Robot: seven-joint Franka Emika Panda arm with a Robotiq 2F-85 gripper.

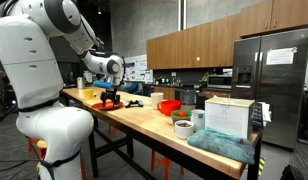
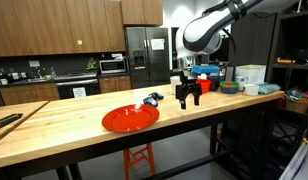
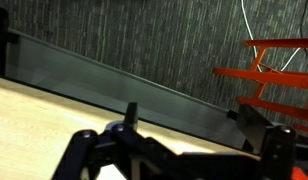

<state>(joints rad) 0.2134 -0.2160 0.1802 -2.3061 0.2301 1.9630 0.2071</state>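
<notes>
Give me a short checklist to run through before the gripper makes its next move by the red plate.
1. Gripper open: ok, fingers spread wide in the wrist view.
2. Jaws empty: ok, nothing shows between them.
3. Small dark object located: ok, it lies on the table between the gripper and the red plate.
4. Gripper apart from the plate: ok.
5. Plate empty: ok.
6. Fingertips touching the table: cannot tell.

A shared kitchen, probably in an office or lab: a steel refrigerator, wooden cabinets above and beside it, and a microwave just beside it.
</notes>
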